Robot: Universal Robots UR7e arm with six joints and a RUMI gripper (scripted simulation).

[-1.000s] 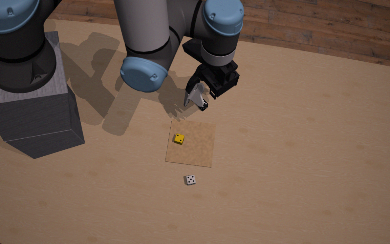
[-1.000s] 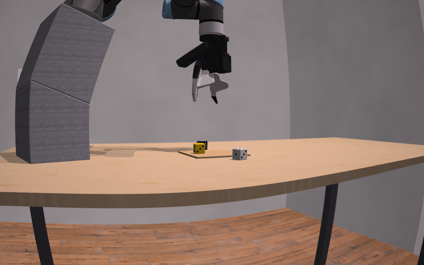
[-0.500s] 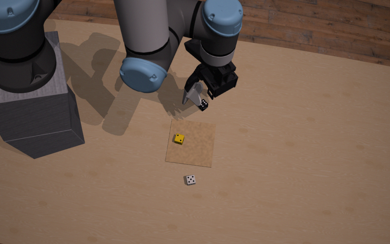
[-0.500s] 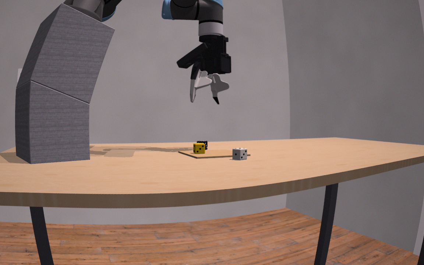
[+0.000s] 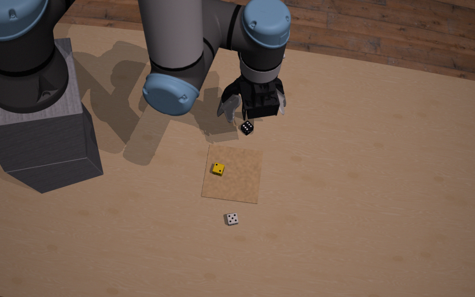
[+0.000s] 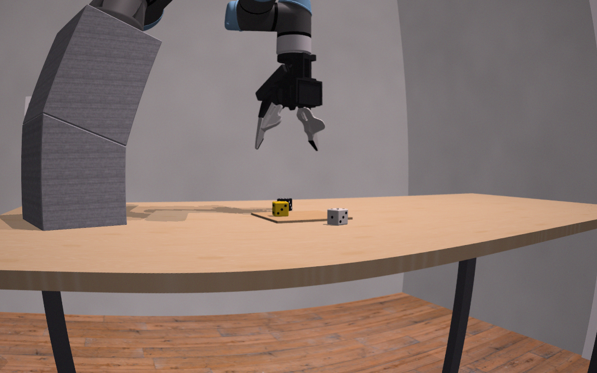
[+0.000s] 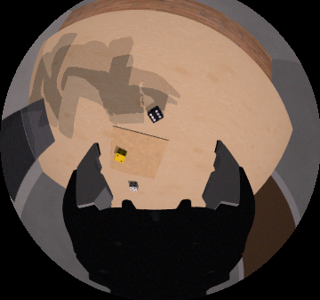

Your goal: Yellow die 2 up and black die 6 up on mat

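- Gripper [image 6: 285, 144] high above the surface [image 5: 342, 221], pointing down, jaws spread to full width and holding nothing.
- Black die [image 5: 247, 127] flat on the surface, off the mat [image 5: 239, 184], just past its 12 o'clock edge in the top view; almost directly under the gripper.
- Top face of the black die: six white pips by the top view, so probably no turning needed, only a move onto the mat.
- Black die turned on its spot, corners at roughly 12, 3, 6 and 9 o'clock; jaws to be lined up with two opposite flat side faces, not with the corners.
- Yellow die [image 5: 218, 168] flat on the mat, near its 9 o'clock edge; two pips up, apparently.
- White die [image 5: 232, 219] flat on the surface, just past the mat's 6 o'clock edge, five pips up; to be left alone.
- Handling, as judged: small, light, rigid cube with smooth faces; no give under pressure, but likely to slip or pivot if pinched off-centre or near an edge.
- Best hold: mid-height on two opposite side faces, six kept upward, lifted straight up.
- Set-down toward the mat's centre or 3 o'clock half, well apart from the yellow die; released low so as not to tip.
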